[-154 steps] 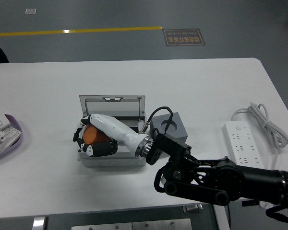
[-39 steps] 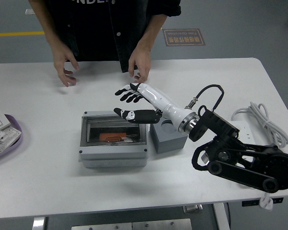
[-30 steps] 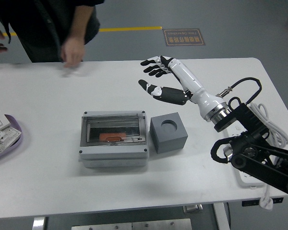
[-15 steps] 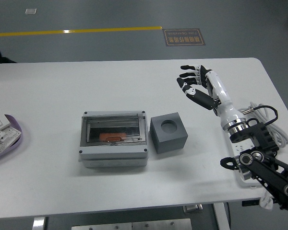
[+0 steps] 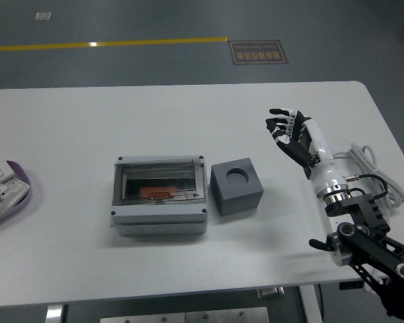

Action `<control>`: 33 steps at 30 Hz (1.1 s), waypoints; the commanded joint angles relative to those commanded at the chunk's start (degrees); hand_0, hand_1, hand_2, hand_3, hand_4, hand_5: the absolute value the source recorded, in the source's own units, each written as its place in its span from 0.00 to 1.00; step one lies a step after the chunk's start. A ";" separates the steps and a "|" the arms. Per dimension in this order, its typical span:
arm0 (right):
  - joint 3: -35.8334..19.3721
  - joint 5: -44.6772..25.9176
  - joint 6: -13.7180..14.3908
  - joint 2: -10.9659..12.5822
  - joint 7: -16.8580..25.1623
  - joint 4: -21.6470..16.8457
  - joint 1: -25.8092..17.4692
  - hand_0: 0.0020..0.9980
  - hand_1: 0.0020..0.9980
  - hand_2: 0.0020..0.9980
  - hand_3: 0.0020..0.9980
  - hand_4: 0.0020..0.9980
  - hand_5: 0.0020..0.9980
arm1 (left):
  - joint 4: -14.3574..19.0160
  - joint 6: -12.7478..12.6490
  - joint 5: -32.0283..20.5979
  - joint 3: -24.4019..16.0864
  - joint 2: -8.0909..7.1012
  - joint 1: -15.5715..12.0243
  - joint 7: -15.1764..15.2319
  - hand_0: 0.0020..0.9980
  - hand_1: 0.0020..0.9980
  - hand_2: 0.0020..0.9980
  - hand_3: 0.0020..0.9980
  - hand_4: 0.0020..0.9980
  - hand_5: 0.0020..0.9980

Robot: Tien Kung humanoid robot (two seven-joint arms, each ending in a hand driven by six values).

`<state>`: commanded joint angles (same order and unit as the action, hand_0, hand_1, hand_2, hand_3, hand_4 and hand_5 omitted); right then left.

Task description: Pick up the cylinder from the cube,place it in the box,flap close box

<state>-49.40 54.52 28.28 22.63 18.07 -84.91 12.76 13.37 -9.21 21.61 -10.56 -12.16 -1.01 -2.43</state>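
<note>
Your right hand (image 5: pixel 287 131) has its fingers (image 5: pixel 277 112) loosely spread and gripping nothing, hanging over bare table well to the right of the cube (image 5: pixel 236 187); the left one isn't in view. The orange cylinder (image 5: pixel 159 192) lies inside the box (image 5: pixel 160 196), visible through the clear flap (image 5: pixel 159 180), which looks shut; the cube's socket is empty. So I'd say the job's basically done — just pull the arm back toward your own side, high and clear of the power strip (image 5: pixel 342 210) and its cable (image 5: pixel 370 168); don't bump anything.
</note>
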 joint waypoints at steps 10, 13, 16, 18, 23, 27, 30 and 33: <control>0.03 -0.05 -0.30 0.16 -0.22 0.07 0.20 0.67 0.63 0.61 0.64 0.71 0.44 | 0.05 0.11 0.27 -0.25 -0.06 0.14 -0.19 0.51 0.55 0.56 0.60 0.71 0.16; -0.05 0.08 -0.37 0.12 -0.30 0.02 0.17 0.67 0.63 0.61 0.64 0.72 0.45 | 0.02 0.10 0.28 -0.27 -0.27 0.17 -0.15 0.51 0.55 0.56 0.60 0.72 0.16; -0.15 -0.12 -0.39 0.05 -0.25 0.07 0.20 0.67 0.63 0.61 0.64 0.72 0.45 | 0.01 0.10 0.33 -0.27 -0.35 0.21 -0.13 0.51 0.55 0.56 0.60 0.72 0.16; -0.35 -0.45 -0.41 -0.03 -0.04 0.15 0.19 0.68 0.63 0.61 0.64 0.73 0.45 | 0.02 0.11 0.31 -0.24 -0.33 0.23 -0.13 0.51 0.55 0.56 0.60 0.71 0.16; -0.61 -0.99 -0.38 -0.08 0.35 0.35 0.21 0.68 0.63 0.61 0.64 0.73 0.45 | 0.06 0.15 0.44 -0.30 -0.24 0.27 -0.21 0.51 0.55 0.56 0.60 0.71 0.16; -0.62 -1.19 -0.40 -0.06 0.46 0.47 0.16 0.68 0.64 0.61 0.64 0.73 0.46 | 0.08 0.18 0.55 -0.33 -0.28 0.31 -0.24 0.51 0.55 0.56 0.60 0.71 0.16; -0.55 -1.31 -0.37 -0.09 0.60 0.54 0.10 0.68 0.64 0.61 0.64 0.73 0.46 | 0.11 0.20 0.64 -0.37 -0.35 0.28 -0.26 0.51 0.55 0.56 0.60 0.71 0.16; -0.17 -2.75 -0.37 -0.03 1.34 0.63 0.14 0.68 0.64 0.61 0.64 0.73 0.46 | 0.14 0.22 0.78 -0.46 -0.42 0.20 -0.33 0.51 0.55 0.56 0.60 0.71 0.16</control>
<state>-49.57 51.76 27.90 22.61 19.41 -84.28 12.89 13.51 -8.99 22.40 -11.03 -12.58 -0.80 -2.76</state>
